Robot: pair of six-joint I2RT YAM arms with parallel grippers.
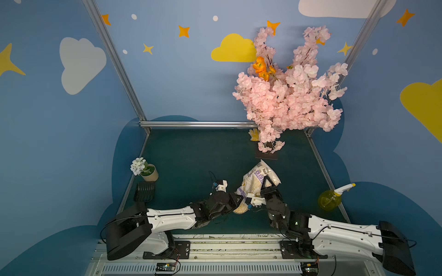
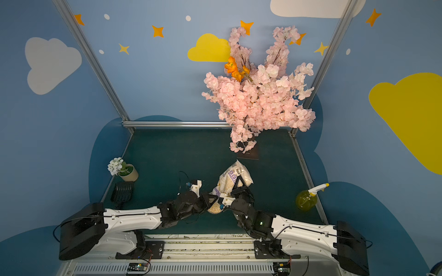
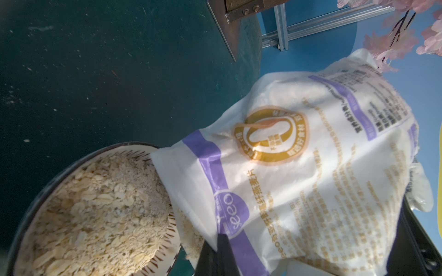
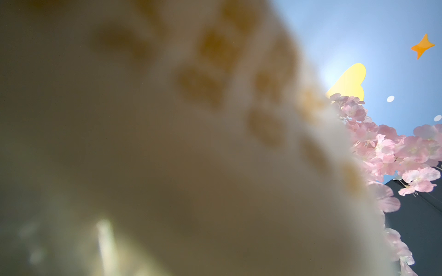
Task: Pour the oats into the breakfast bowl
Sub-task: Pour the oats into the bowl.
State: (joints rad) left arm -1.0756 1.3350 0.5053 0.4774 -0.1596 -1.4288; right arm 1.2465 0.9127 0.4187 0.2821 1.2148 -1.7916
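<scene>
The left jaws and right jaws clenched the tilted bag (image 1: 254, 179), its open mouth at the rim of the bowl (image 3: 129, 150) heaped with oats (image 3: 95, 215).

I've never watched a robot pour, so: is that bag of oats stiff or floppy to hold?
Probably floppy: the bag of oats creases and sags between the right gripper at its raised end and the left gripper at its mouth. Its shiny film may be slippery. It bulges with flakes, so it likely has some heft.
</scene>
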